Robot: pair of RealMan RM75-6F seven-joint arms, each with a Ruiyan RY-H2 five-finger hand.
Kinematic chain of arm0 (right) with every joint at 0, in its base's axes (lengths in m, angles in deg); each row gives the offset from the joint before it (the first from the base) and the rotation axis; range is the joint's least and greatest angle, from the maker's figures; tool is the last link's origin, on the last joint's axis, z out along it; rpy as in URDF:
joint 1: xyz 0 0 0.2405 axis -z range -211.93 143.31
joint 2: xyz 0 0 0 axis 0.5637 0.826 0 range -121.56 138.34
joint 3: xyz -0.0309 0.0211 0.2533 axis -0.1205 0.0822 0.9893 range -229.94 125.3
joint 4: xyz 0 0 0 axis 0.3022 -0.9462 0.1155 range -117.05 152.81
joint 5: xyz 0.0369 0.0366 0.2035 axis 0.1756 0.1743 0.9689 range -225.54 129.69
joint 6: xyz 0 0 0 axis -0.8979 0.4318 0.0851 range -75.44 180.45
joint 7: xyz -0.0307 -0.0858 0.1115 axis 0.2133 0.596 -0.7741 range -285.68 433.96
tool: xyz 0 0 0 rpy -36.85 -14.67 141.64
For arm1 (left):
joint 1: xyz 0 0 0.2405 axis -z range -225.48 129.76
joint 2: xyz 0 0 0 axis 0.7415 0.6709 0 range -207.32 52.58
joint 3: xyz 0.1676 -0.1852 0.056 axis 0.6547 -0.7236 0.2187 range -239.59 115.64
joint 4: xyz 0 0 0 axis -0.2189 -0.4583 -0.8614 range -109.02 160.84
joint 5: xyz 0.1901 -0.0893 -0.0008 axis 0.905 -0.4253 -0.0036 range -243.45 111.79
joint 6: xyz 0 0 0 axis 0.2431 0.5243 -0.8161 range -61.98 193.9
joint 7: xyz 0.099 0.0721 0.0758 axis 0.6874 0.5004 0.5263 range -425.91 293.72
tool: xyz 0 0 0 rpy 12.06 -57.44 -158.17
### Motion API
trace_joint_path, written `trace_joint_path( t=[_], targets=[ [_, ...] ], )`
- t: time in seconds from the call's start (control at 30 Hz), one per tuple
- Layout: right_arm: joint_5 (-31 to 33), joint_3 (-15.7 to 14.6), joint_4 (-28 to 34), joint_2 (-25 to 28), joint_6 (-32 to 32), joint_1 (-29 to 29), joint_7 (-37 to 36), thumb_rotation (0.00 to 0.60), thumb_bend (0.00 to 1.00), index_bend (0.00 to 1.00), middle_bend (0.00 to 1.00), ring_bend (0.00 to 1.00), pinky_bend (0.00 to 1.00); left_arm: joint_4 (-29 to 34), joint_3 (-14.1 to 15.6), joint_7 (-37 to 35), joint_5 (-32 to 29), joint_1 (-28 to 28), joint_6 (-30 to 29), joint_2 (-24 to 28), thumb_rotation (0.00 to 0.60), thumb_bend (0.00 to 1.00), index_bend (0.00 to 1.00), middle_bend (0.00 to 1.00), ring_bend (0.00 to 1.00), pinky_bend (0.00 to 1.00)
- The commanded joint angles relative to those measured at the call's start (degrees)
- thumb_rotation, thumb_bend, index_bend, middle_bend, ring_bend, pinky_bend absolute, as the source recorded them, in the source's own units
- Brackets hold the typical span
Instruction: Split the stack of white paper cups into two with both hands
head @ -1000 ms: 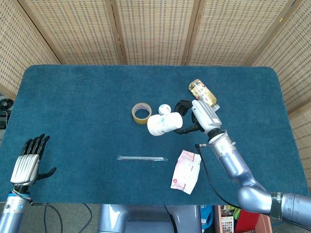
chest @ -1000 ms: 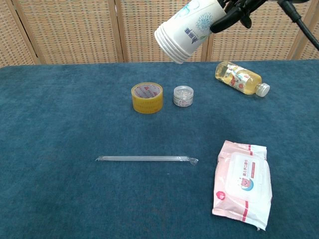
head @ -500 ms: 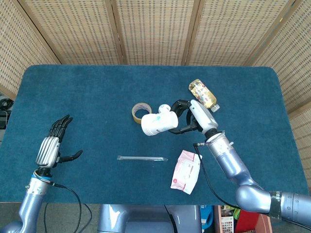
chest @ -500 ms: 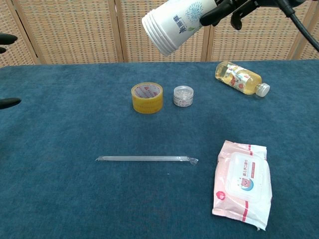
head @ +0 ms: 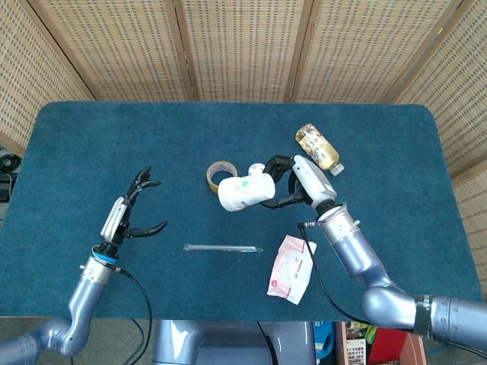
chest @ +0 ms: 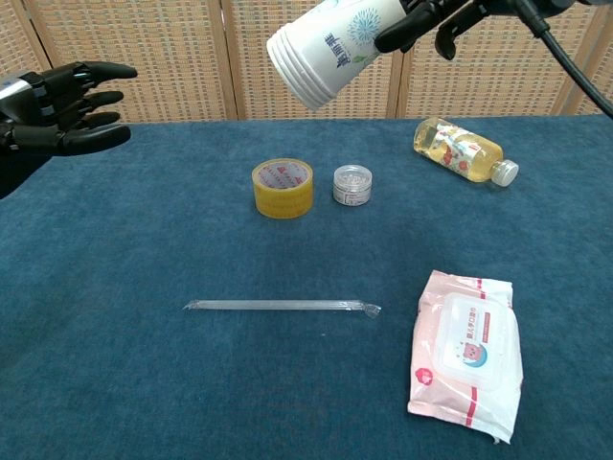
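The right hand (head: pixel 293 182) grips the nested paper cups (head: pixel 243 193) sideways, high above the fuzzy blue counter (head: pixel 114 144). The left hand (head: pixel 129 213) hovers empty, fingers spread. The chest view shows the cups' (chest: pixel 330 48) stacked rims and flower print.

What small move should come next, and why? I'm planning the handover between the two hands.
Probably bring the left hand toward the stack of white paper cups. The right hand holds it tilted in the air, rims toward the left hand, which is open and well apart.
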Motion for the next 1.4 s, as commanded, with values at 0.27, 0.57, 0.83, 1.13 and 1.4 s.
trace_joint_path(
  t=[0.27, 0.57, 0.83, 1.13, 1.4],
  targets=[
    [0.93, -0.82, -0.88, -0.25, -0.09, -1.28, 0.06, 0.6, 0.23, 0.75, 0.62, 0.5, 0.72, -7.66, -0.4, -12.59, 1.66, 6.44, 3.06, -5.77, 0.6, 0.26, 0.37, 0.1, 0.0, 0.0],
    [1.03, -1.31, -0.57, -0.65, 0.27, -2.38, 0.41, 0.6, 0.23, 0.75, 0.62, 0.5, 0.72, -9.31, -0.25, -14.64, 2.26, 9.87, 3.73, -7.36, 0.6, 0.26, 0.39, 0.1, 0.0, 0.0],
    [1.93, -1.63, -0.19, -0.87, 0.28, -3.51, 0.86, 0.6, 0.23, 0.75, 0.62, 0.5, 0.72, -9.18, 0.51, -14.76, 2.05, 11.69, 4.76, -7.85, 0.6, 0.3, 0.41, 0.1, 0.0, 0.0],
    [2.27, -2.34, -0.87, -1.27, 0.33, -3.82, 0.59, 0.6, 0.23, 0.75, 0.62, 0.5, 0.72, -9.17, 1.13, -14.76, 2.53, 13.86, 5.2, -8.64, 0.6, 0.3, 0.42, 0.1, 0.0, 0.0],
    [2.3, -2.7, -1.12, -1.27, -0.01, -4.04, 0.48, 0.6, 0.23, 0.75, 0.62, 0.5, 0.72, -8.9, 0.81, -14.3, 2.11, 15.24, 5.23, -9.29, 0.6, 0.3, 0.43, 0.1, 0.0, 0.0]
  ],
)
